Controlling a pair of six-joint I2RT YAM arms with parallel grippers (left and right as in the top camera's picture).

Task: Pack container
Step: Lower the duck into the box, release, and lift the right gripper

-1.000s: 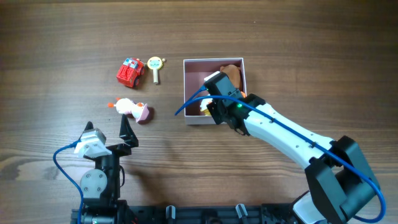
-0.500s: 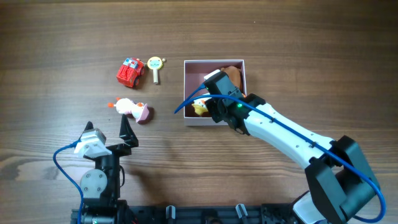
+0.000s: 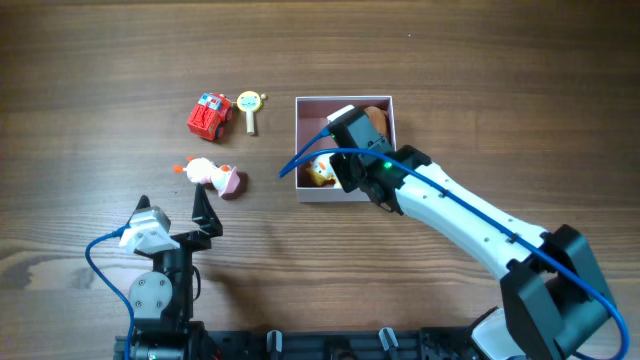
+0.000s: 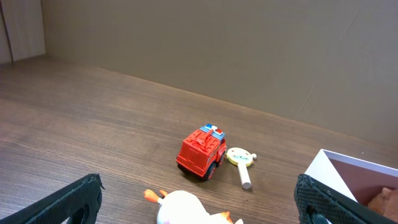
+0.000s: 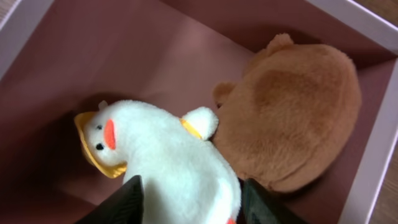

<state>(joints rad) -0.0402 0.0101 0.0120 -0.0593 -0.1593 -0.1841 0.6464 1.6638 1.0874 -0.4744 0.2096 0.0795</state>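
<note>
Right gripper (image 5: 193, 200), mine, straddles a white duck (image 5: 168, 155) lying in the box (image 3: 344, 98) mid-tabletop (image 3: 480, 80), touching a brown bear (image 5: 298, 112). Can't tell if I'm pinching it or loose. Best: open wide, lift straight up w/o dragging duck out.

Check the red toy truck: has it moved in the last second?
No. The red toy truck lies just left of the yellow rattle, its place unchanged against the container.

overhead: high, straight down, whole table (image 3: 480, 60) | left wrist: low, forward | right wrist: close, into container (image 5: 155, 62) | shared: container
</note>
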